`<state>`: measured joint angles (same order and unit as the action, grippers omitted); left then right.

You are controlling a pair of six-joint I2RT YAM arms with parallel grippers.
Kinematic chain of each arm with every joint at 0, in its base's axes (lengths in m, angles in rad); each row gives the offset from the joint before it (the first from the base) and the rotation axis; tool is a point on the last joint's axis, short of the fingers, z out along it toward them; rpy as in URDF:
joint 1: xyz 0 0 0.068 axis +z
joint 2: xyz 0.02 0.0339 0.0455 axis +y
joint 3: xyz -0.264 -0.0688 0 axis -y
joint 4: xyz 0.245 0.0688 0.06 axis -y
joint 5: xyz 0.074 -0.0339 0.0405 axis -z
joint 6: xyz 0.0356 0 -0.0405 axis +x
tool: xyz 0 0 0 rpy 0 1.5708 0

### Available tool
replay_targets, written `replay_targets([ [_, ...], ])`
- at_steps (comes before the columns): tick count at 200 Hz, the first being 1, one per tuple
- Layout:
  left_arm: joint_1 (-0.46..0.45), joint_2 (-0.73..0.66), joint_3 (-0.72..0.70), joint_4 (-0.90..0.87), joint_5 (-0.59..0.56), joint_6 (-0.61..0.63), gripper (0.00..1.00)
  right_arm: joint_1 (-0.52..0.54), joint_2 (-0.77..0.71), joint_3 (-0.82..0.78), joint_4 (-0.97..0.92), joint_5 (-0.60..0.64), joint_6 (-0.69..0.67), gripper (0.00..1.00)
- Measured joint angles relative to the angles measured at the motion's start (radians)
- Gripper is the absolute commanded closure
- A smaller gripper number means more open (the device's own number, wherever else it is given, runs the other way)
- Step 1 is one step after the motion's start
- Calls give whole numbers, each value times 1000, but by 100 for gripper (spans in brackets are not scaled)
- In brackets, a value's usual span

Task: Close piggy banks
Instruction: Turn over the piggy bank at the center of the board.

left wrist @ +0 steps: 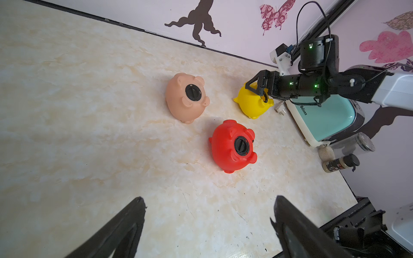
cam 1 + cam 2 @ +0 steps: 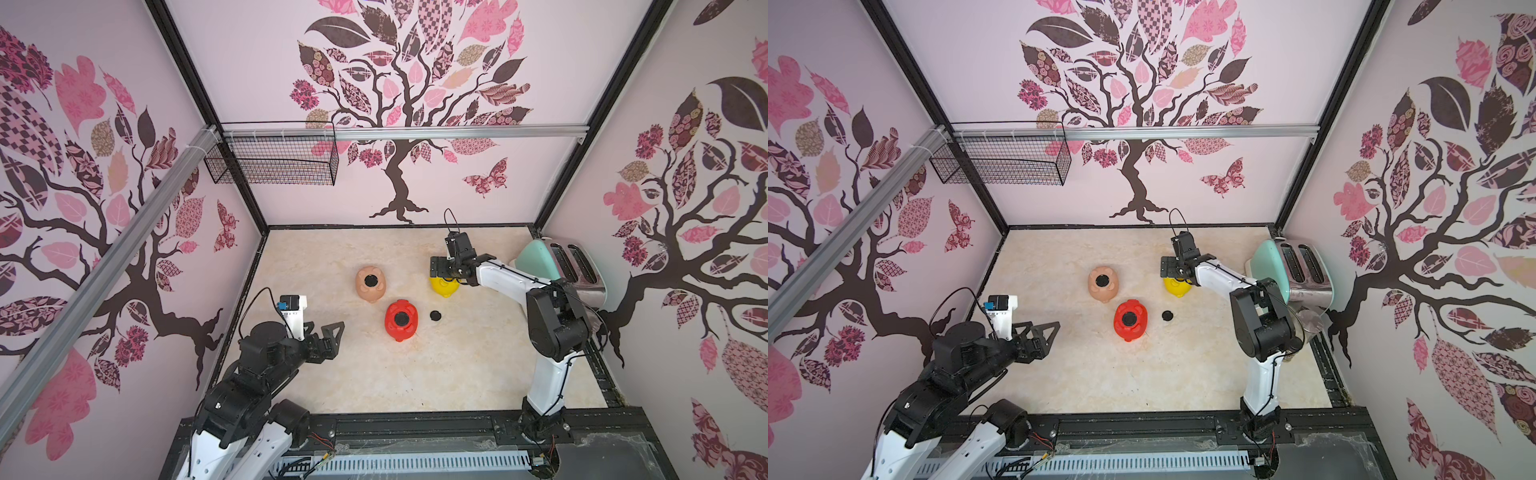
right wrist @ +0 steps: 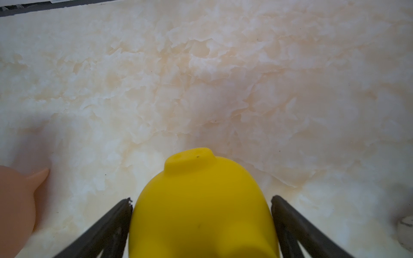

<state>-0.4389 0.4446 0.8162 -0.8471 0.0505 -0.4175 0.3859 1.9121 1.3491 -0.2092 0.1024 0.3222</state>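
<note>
Marble tabletop holds "Belinee" toaster near yellow piggy bank.

One word can be read, in the left wrist view: "Belinee", in small dark letters just inside the cream-white edge of the toaster's mint-green side. The letters run along that edge, close to the toaster's corner. Just beside the toaster lies a small spice jar with a dark cap. Its label carries print and a red mark, but these are too small and blurred to read.
</note>
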Motion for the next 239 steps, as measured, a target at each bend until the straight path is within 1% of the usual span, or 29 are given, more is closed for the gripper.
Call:
replay_targets([
  [48,0,-2,0,0,0,0,8,-3,-25,-34,11,-5,55,4],
  [99,0,-2,0,0,0,0,8,-3,-25,-30,2,-6,87,3],
  [169,0,-2,0,0,4,0,8,1,39,57,-57,0,109,1],
  [239,0,-2,0,0,3,0,8,5,45,80,-93,-1,108,0],
])
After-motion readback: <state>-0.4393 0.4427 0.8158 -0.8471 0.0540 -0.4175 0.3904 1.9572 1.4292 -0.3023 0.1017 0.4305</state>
